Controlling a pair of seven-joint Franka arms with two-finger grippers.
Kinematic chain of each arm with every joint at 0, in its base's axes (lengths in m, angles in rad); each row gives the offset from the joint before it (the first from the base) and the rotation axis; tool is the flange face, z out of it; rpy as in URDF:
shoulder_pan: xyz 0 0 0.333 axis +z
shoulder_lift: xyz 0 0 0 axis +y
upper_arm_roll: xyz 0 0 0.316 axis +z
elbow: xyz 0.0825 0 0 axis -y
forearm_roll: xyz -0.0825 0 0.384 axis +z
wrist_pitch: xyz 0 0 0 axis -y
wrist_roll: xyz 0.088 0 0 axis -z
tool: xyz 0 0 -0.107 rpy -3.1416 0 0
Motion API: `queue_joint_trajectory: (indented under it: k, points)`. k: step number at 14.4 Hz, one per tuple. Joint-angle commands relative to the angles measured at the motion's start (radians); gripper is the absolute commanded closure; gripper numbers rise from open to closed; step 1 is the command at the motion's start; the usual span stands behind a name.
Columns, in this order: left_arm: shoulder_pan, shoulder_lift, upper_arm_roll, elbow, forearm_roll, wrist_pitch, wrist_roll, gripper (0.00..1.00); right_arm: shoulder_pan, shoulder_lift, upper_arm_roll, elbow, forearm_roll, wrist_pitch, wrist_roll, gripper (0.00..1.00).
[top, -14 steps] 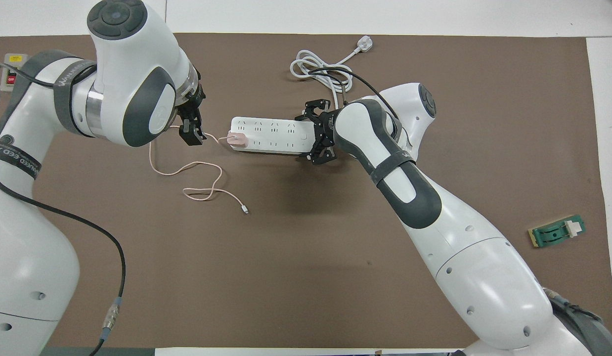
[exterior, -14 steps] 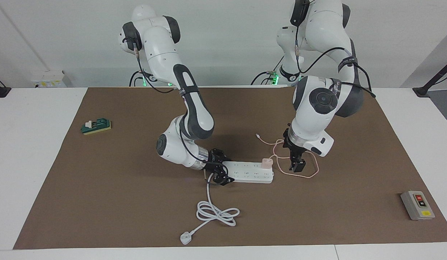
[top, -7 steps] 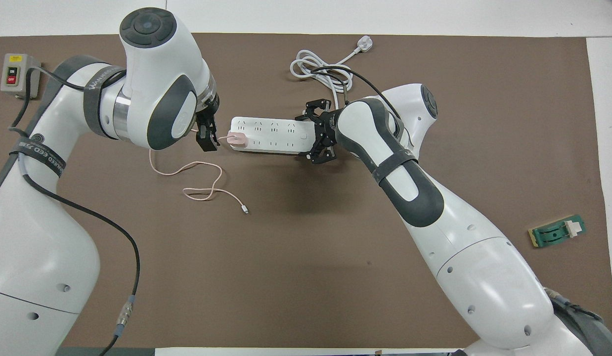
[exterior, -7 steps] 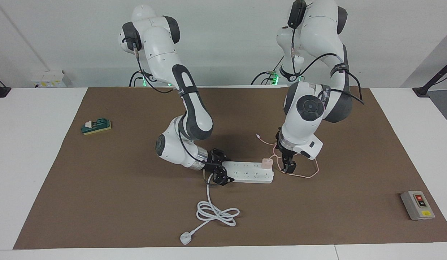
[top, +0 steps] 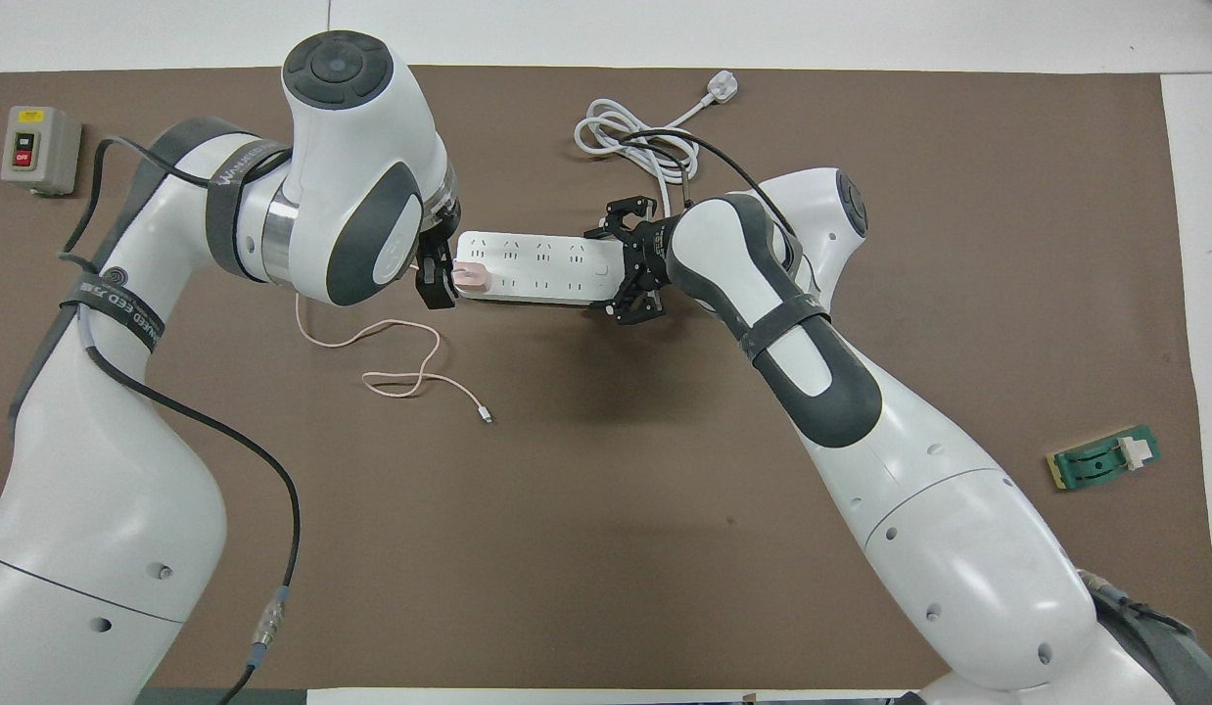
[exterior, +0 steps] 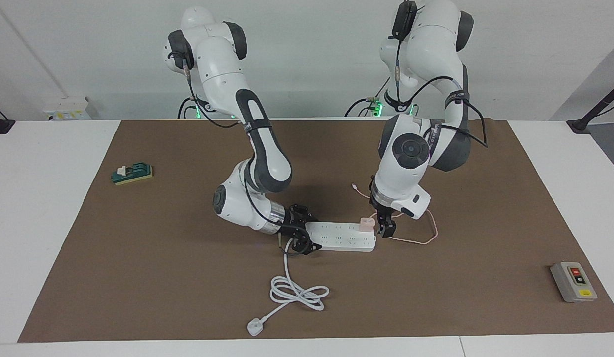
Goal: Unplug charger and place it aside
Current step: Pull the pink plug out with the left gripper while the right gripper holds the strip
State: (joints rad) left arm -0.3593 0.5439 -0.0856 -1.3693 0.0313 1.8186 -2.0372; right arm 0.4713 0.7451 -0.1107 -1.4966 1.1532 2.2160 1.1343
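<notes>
Beside left hand (top: 438, 284), charger (top: 472, 277) almost fully visible

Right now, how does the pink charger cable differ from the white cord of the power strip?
The pink cable is thin and lies in loose open curves nearer to the robots than the power strip; the white cord is thick and gathered in a tight coil farther from the robots. The pink cable ends in a small bare connector; the white cord ends in a large plug. Both lie on the brown mat.

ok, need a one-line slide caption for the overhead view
Right gripper braces the power strip at its cord end while the open left gripper closes in beside the plugged-in pink charger.
</notes>
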Motion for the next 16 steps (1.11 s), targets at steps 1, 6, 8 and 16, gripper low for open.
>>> queue_joint_trajectory:
  k: [1,6,8,16]
  points:
    - [-0.023,0.027,0.012,0.018,0.019,0.010,-0.023,0.00,-0.003,0.020,0.008,0.012,0.028,0.013,-0.050,1.00]
    - [-0.030,0.031,0.012,0.007,0.022,0.066,-0.023,0.00,-0.003,0.020,0.008,0.010,0.031,0.014,-0.050,1.00]
    - [-0.040,0.030,0.012,-0.013,0.024,0.080,-0.023,0.00,-0.003,0.020,0.008,0.010,0.033,0.014,-0.050,1.00]
    - [-0.058,-0.024,0.014,-0.143,0.042,0.152,-0.026,0.00,-0.002,0.020,0.008,0.006,0.033,0.014,-0.051,1.00]
